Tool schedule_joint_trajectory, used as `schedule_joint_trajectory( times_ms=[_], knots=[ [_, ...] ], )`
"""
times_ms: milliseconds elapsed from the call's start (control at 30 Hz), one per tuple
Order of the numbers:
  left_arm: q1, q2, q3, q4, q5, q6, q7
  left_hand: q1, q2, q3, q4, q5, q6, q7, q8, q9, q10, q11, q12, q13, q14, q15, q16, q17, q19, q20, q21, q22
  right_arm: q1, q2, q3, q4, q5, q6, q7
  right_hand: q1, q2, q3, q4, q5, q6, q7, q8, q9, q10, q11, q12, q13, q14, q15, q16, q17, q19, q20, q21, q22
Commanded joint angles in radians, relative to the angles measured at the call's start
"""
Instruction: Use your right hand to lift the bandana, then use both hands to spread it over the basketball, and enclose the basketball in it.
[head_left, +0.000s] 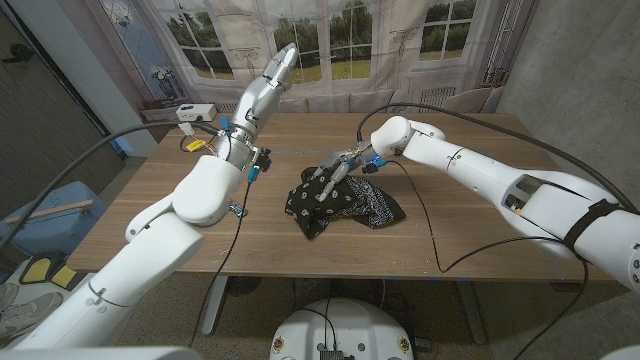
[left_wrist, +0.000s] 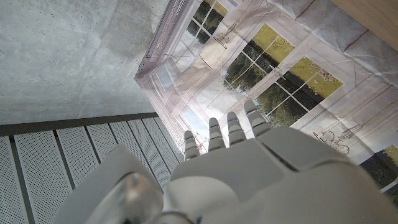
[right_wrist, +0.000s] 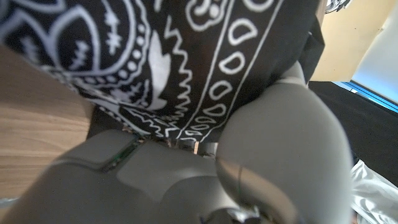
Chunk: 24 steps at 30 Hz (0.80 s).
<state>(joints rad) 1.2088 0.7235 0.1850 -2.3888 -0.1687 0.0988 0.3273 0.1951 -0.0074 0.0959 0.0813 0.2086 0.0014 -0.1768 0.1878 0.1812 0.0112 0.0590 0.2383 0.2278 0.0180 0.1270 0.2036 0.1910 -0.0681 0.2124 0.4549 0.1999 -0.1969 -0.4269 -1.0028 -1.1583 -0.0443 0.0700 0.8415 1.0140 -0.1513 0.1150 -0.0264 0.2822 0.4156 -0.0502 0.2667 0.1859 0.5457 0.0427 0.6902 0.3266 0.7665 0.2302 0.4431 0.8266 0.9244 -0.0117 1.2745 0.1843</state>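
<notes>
Centrally, the right hand rests on the black bandana, its grip unclear; bare table lies all around it. Left hand is raised, fingers straight, holding nothing.

The left robot hand holds nothing, its pale fingers straight and close together, pointing toward a printed window backdrop (trees and grass beyond the panes).
</notes>
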Motion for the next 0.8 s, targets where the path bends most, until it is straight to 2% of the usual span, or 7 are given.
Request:
schedule_joint_trajectory(
  times_ms=[33,67,167,433,600,733,800],
  knots=[
    [-0.024,-0.001,0.016,0.012,0.003,0.004,-0.009,0.0,0.004,0.001,-0.007,0.008,0.002,-0.004,0.008,0.004,-0.006,-0.002,-0.004,-0.001,0.003,-0.006,0.001,0.002,0.01,0.002,-0.003,0.002,-0.097,-0.09,0.032,-0.157,-0.124,0.052,-0.264,0.233,0.264,0.313,-0.109,-0.056,0.016,-0.017,-0.058,0.009,0.079,0.006,-0.116,0.018,0.072,-0.351,-0.146,-0.089,-0.447,-0.011,-0.073,-0.01],
    [-0.026,-0.001,0.017,0.013,0.005,0.005,-0.009,0.0,0.004,0.001,-0.007,0.008,0.003,-0.003,0.008,0.004,-0.006,-0.001,-0.005,-0.001,0.003,-0.006,0.001,0.002,0.009,0.002,-0.003,0.002,-0.107,-0.097,0.036,-0.173,-0.144,0.055,-0.295,0.205,0.243,0.304,-0.108,-0.081,0.015,-0.026,-0.065,0.009,-0.016,-0.007,-0.181,-0.003,-0.065,-0.329,-0.203,-0.115,-0.561,0.011,-0.123,-0.014],
    [-0.028,0.0,0.02,0.014,0.006,0.007,-0.008,0.0,0.004,0.0,-0.007,0.008,0.002,-0.004,0.008,0.004,-0.006,-0.003,-0.005,-0.001,0.004,-0.006,0.002,0.002,0.009,0.002,-0.004,0.002,-0.141,-0.11,0.056,-0.197,-0.179,0.081,-0.387,0.166,0.211,0.284,-0.112,-0.103,-0.006,-0.054,-0.069,0.01,-0.164,-0.008,-0.297,-0.037,-0.324,-0.281,-0.263,-0.166,-0.743,0.086,-0.222,-0.016],
    [-0.035,0.006,0.019,0.018,0.0,0.01,-0.016,0.0,0.004,-0.001,-0.009,0.008,0.0,-0.004,0.007,0.004,-0.009,-0.002,-0.005,-0.002,0.01,-0.008,0.004,0.002,0.008,0.002,-0.007,0.002,-0.208,-0.121,0.109,-0.229,-0.234,0.128,-0.567,-0.005,0.164,0.157,-0.054,-0.078,-0.121,-0.089,-0.082,0.012,-0.349,-0.025,-0.444,-0.083,-0.668,-0.258,-0.263,-0.293,-0.942,0.158,-0.387,-0.018],
    [-0.04,0.009,0.02,0.025,0.002,-0.001,-0.019,0.0,0.004,-0.001,-0.01,0.008,-0.002,-0.005,0.006,0.004,-0.012,-0.008,-0.007,-0.002,0.014,-0.009,0.005,0.002,0.008,0.002,-0.008,0.001,-0.228,-0.125,0.121,-0.261,-0.274,0.103,-0.611,-0.115,0.133,0.078,-0.009,-0.056,-0.146,-0.108,-0.076,0.012,-0.37,-0.061,-0.469,-0.097,-0.729,-0.251,-0.256,-0.358,-1.019,0.127,-0.473,-0.018],
    [-0.039,0.011,0.02,0.028,0.005,-0.01,-0.021,0.001,0.004,-0.001,-0.01,0.008,-0.005,-0.005,0.005,0.004,-0.012,-0.008,-0.007,-0.002,0.016,-0.011,0.005,0.002,0.008,0.002,-0.009,0.001,-0.226,-0.12,0.123,-0.262,-0.267,0.089,-0.588,-0.191,0.107,0.023,0.026,-0.035,-0.147,-0.101,-0.071,0.013,-0.386,-0.065,-0.48,-0.102,-0.75,-0.224,-0.249,-0.388,-1.059,0.144,-0.524,-0.017],
    [-0.037,0.01,0.018,0.029,0.005,-0.015,-0.02,0.002,0.005,-0.001,-0.011,0.008,-0.007,-0.008,0.004,0.004,-0.01,-0.004,-0.006,-0.002,0.017,-0.012,0.006,0.002,0.008,0.002,-0.009,0.001,-0.215,-0.111,0.125,-0.238,-0.229,0.1,-0.547,-0.287,0.095,-0.03,0.078,-0.016,-0.151,-0.078,-0.07,0.014,-0.394,-0.037,-0.483,-0.105,-0.769,-0.193,-0.243,-0.406,-1.077,0.186,-0.563,-0.016]
  ],
)
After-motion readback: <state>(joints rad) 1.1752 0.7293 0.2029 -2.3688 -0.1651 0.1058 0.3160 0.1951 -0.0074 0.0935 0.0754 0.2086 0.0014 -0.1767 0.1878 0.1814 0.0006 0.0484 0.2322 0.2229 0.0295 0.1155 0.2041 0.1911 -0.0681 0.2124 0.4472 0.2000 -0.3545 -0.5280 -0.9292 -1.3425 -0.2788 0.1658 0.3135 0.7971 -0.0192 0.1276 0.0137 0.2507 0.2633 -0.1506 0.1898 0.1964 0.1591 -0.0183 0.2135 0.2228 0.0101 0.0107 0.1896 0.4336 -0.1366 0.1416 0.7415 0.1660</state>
